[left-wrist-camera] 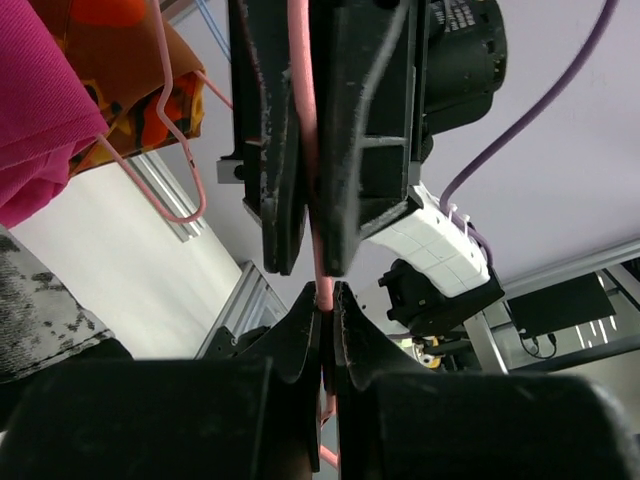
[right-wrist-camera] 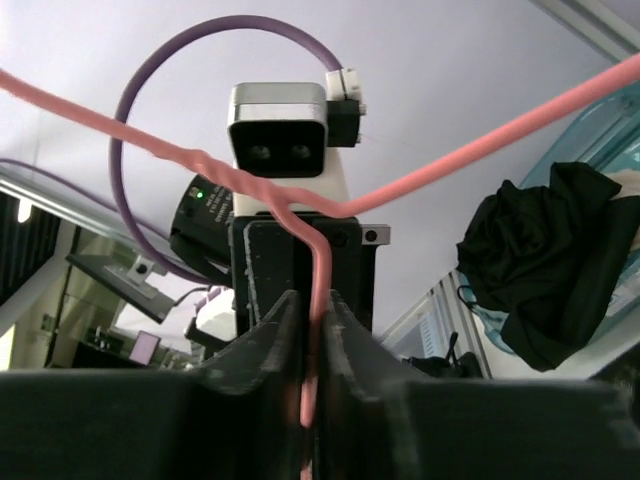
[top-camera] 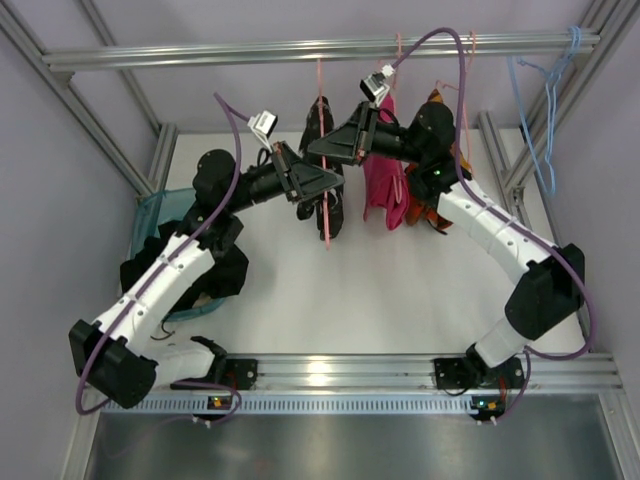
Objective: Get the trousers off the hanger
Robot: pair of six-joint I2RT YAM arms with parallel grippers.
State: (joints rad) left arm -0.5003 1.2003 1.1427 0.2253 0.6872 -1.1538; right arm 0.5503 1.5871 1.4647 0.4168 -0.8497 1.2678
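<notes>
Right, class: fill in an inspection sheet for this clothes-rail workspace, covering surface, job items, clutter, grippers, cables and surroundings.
Surface: white table, with a teal basket at its left edge.
Job's things: speckled trousers on the pink hanger, which hangs from the rail.
Clutter: magenta garment and orange garment hang beside them; light-blue hangers at the rail's right end; black clothes in the basket.
Grippers: left gripper and right gripper are both shut on the hanger's wire, close together.
Cables: a purple cable loops off each arm.
Surroundings: aluminium frame, lilac walls.
</notes>
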